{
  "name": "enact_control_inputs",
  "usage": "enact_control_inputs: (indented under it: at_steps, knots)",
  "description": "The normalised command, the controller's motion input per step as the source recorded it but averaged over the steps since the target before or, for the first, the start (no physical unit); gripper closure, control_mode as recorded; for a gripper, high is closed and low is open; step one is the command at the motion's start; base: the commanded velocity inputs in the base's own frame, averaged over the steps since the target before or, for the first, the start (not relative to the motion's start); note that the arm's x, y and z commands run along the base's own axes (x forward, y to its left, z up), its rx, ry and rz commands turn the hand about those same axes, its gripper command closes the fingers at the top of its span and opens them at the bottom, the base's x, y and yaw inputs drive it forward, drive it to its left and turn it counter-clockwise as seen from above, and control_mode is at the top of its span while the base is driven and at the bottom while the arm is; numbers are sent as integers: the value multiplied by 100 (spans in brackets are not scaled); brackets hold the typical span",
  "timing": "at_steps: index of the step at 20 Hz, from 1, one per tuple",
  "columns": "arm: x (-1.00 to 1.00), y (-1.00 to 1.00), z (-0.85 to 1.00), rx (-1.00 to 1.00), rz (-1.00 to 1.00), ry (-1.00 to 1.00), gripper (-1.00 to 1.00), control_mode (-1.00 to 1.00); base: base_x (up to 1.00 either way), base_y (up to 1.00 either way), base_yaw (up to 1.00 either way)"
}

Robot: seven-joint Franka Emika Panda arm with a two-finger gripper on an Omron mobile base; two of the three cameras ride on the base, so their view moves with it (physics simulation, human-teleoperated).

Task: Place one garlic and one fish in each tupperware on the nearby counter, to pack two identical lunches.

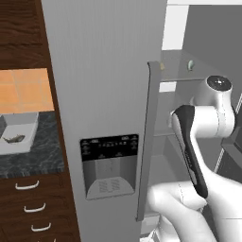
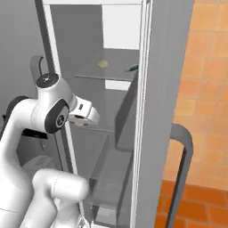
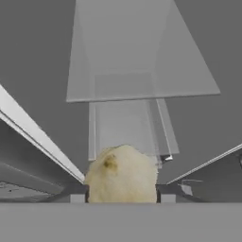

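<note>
In the hand view a pale, knobbly garlic (image 3: 122, 172) sits between the two grey tips of my gripper (image 3: 122, 198). My gripper (image 2: 83, 116) reaches into the open fridge at a middle shelf, with the garlic (image 2: 79, 124) under it. On the upper glass shelf lie another garlic (image 2: 103, 63) and a dark fish (image 2: 132, 68). On the counter (image 1: 45, 158) to the left stands a white tupperware (image 1: 28, 124) with a fish (image 1: 13, 138) inside.
The closed grey fridge door (image 1: 104, 71) with its dispenser (image 1: 109, 165) and long handle (image 1: 146, 142) stands between the arm and the counter. Glass shelves (image 3: 142, 90) extend ahead of the hand. Dark drawers (image 1: 28, 208) sit under the counter. An orange tiled wall (image 2: 205, 89) lies to the right.
</note>
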Motion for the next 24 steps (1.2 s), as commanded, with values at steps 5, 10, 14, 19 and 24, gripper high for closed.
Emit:
enact_control_inputs:
  at_steps: [5, 10, 14, 19, 24]
  knots:
    - [0, 0, 0, 0, 0, 0, 100, 100, -65, 99, 20]
    - [0, 0, 0, 0, 0, 0, 100, 100, -16, 100, 17]
    - [0, 0, 0, 0, 0, 0, 100, 100, 93, 100, 0]
    - [0, 0, 0, 0, 0, 0, 100, 100, 100, 100, 0]
    - [35, 10, -5, -2, -3, 2, 100, -100, 60, 47, -3]
